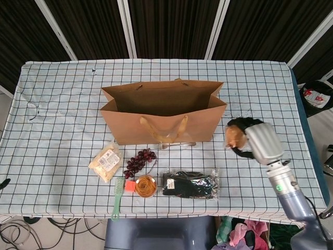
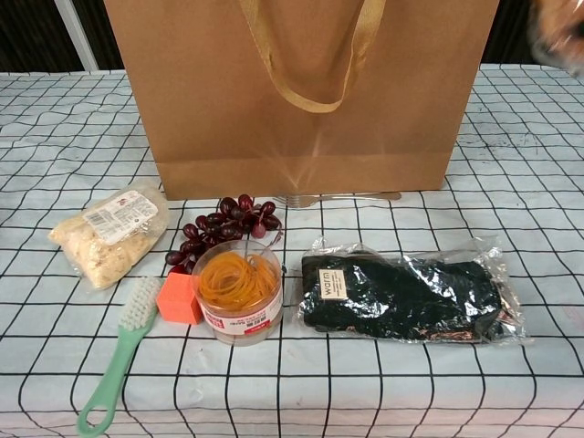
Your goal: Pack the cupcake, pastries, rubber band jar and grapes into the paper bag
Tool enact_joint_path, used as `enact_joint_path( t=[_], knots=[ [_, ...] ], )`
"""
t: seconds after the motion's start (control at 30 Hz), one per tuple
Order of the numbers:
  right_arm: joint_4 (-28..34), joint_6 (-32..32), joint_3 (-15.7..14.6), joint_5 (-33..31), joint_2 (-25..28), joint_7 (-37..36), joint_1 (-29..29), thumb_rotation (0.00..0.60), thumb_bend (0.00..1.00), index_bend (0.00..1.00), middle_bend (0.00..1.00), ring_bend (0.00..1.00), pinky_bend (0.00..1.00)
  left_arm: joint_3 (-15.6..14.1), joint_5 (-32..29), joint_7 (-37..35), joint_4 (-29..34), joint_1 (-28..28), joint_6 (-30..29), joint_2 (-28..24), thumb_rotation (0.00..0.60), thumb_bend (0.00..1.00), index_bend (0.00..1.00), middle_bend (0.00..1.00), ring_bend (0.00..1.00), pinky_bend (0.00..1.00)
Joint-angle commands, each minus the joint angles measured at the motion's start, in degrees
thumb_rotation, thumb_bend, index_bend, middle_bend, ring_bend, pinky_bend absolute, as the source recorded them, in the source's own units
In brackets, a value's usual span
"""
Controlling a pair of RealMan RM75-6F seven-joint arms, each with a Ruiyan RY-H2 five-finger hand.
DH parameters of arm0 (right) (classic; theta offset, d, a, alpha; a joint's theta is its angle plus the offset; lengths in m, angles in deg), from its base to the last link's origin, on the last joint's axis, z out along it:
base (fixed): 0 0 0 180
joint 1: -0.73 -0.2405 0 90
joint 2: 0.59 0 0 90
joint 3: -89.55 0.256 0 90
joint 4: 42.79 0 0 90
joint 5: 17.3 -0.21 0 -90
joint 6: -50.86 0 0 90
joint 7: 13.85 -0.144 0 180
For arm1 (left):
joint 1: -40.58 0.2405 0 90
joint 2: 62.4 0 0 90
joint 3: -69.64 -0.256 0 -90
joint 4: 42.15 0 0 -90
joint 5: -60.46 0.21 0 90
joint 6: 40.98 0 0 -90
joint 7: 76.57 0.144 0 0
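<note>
head view overhead, chest view low, near paper bag (image 2: 301, 91)

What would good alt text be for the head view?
The right hand holds a wrapped cupcake in the air beside an open paper bag on a checked table. In front of the bag lie pastries, grapes, a rubber band jar, a brush and a dark packet.

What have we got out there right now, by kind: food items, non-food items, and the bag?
Food: 3 (wrapped cupcake held in the right hand, pastry packet, grapes)
Non-food: 6 (rubber band jar, green brush, orange block, fork, bagged dark cloth item, checked tablecloth)
Bag: 1 (paper bag)
Total: 10
</note>
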Motion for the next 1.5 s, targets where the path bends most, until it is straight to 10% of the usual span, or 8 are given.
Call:
enact_joint_path(
  t=[0.03, 0.5, 1.0, 1.23, 1.5],
  knots=[
    [1.66, -7.94, 6.08, 2.52, 3.69, -8.92, 3.7, 0.6, 0.3, 0.38, 0.4, 0.48, 0.45, 0.0, 0.04, 0.08, 0.03, -0.06, 0.05, 0.06, 0.6, 0.11, 0.06, 0.04, 0.0, 0.01],
    [-6.21, 1.63, 18.76, -4.93, -6.25, -13.68, -11.12, 0.6, 0.3, 0.39, 0.39, 0.48, 0.43, 0.25, -0.76, -0.27, -0.29, -0.39, 0.89, -0.05, 0.6, 0.11, 0.06, 0.04, 0.0, 0.01],
    [-19.02, 15.01, 16.03, -15.85, -21.68, 0.22, -24.81, 0.6, 0.24, 0.32, 0.29, 0.37, 0.33, 0.05, -0.11, -2.69, -0.24, 0.43, 0.2, -1.33, 0.6, 0.11, 0.06, 0.04, 0.0, 0.01],
    [-18.28, 18.82, 15.38, -22.39, -20.97, 4.95, -26.1, 0.6, 0.12, 0.13, 0.04, 0.12, 0.23, 0.09, -0.12, -2.77, -0.39, 0.59, -0.09, -1.36, 0.6, 0.11, 0.06, 0.04, 0.0, 0.01],
    [-15.44, 14.93, 17.44, -23.32, -18.62, 4.38, -24.16, 0.6, 0.09, 0.08, 0.0, 0.11, 0.22, 0.09, -0.38, -1.86, -0.29, 0.5, -0.06, -1.01, 0.6, 0.11, 0.06, 0.04, 0.0, 0.01]
  ],
)
